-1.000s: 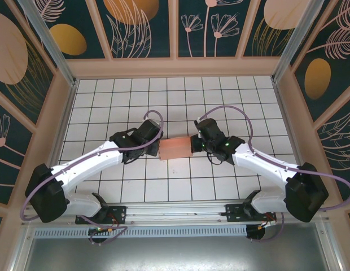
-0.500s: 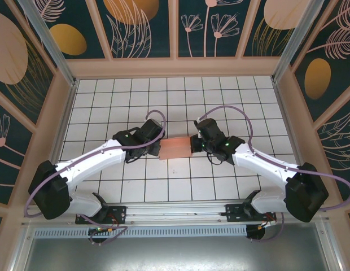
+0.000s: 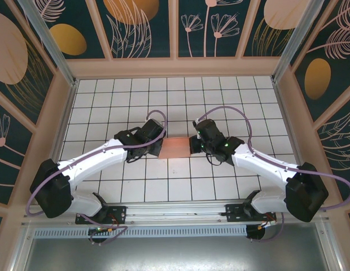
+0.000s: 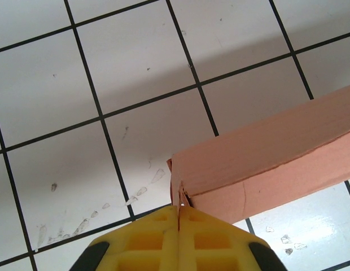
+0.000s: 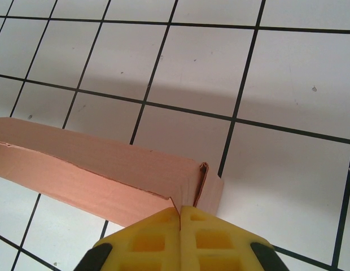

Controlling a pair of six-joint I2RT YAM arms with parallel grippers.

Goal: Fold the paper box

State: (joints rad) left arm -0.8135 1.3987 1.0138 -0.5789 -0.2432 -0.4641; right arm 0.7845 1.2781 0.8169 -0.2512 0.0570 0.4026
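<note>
The salmon-pink paper box (image 3: 175, 148) sits as a small rectangular box in the middle of the tiled table, held between the two arms. My left gripper (image 3: 160, 148) is shut on the card at its left end; in the left wrist view the yellow jaws (image 4: 179, 208) pinch a thin card edge at the corner of the paper box (image 4: 265, 158). My right gripper (image 3: 191, 145) is shut on the right end; in the right wrist view its jaws (image 5: 180, 210) clamp the folded end flap of the paper box (image 5: 107, 172).
White tiled table (image 3: 163, 101) with black grid lines, walled by wooden-framed panels (image 3: 175, 66) at the back and both sides. A metal rail (image 3: 175, 212) with the arm bases runs along the near edge.
The left jaws have closed fully onto the box's left end. The left arm has shifted slightly toward the box. The right arm and the box have hardly moved.
</note>
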